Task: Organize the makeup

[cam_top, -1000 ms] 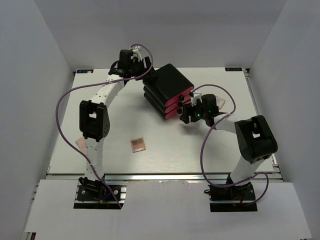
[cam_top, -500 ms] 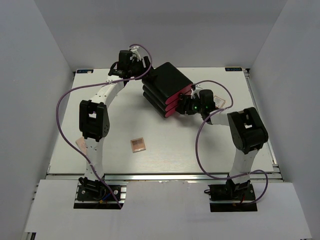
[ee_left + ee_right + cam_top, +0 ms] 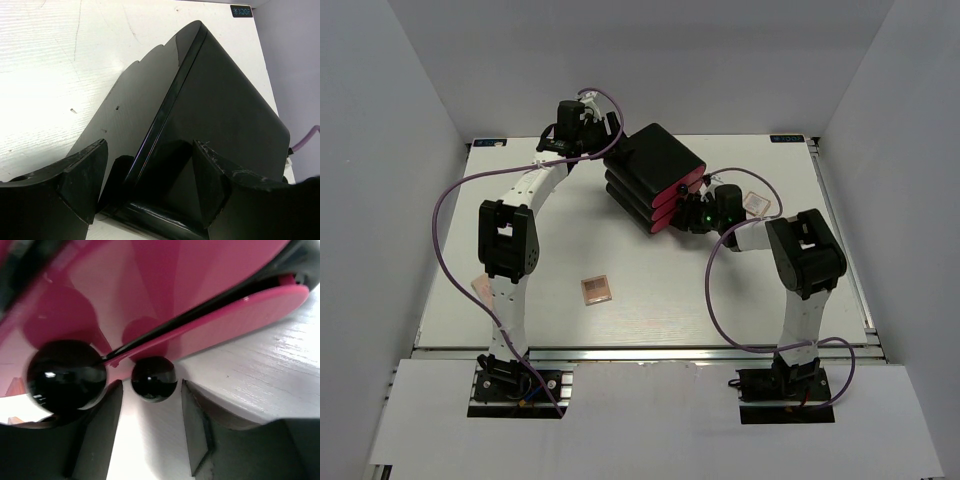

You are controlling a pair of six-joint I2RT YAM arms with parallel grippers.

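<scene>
Right gripper (image 3: 149,407) straddling knob (image 3: 153,378) at frame centre, jaws apart, seemingly not pinching yet; needing centred squeeze, straight pull. Left gripper (image 3: 150,157) flanking box (image 3: 215,115) rear, jaws apart.

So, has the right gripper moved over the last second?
Yes: the right gripper moved leftward in the top view, up to the pink fronts of the black three-drawer box, which stayed put.

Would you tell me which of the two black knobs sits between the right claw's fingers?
The smaller-looking knob, centred between the fingers; the bigger one lies outside them.
</scene>
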